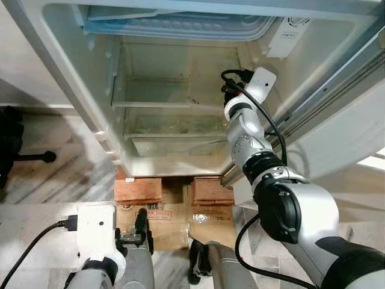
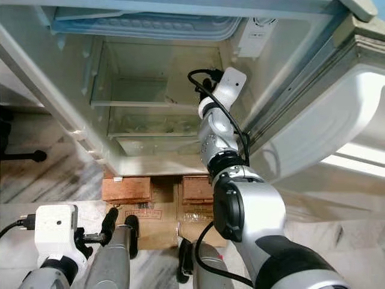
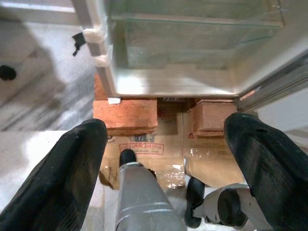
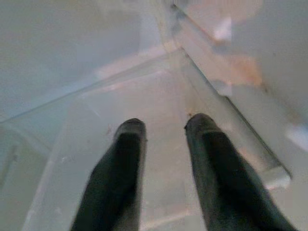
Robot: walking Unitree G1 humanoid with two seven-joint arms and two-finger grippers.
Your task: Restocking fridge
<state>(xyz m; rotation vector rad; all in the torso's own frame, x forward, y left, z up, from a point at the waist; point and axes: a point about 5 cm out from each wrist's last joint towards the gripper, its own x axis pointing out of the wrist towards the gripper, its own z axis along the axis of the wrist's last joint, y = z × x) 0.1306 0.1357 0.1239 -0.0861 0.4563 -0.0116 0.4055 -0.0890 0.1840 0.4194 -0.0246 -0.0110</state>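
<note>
Fingers [image 4: 130, 139] apart above glass shelf [image 4: 101, 125] edge

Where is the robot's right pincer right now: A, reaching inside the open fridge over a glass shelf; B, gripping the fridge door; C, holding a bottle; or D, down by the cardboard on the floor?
A: the right pincer is open and empty over the clear glass shelf inside the open white fridge.

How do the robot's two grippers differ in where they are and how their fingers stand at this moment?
The right gripper reaches into the fridge over the glass shelf; the left gripper hangs low outside it, above the cardboard box on the floor. The right gripper's fingers stand a narrow gap apart; the left gripper's are spread wide. Both are open and hold nothing.
</note>
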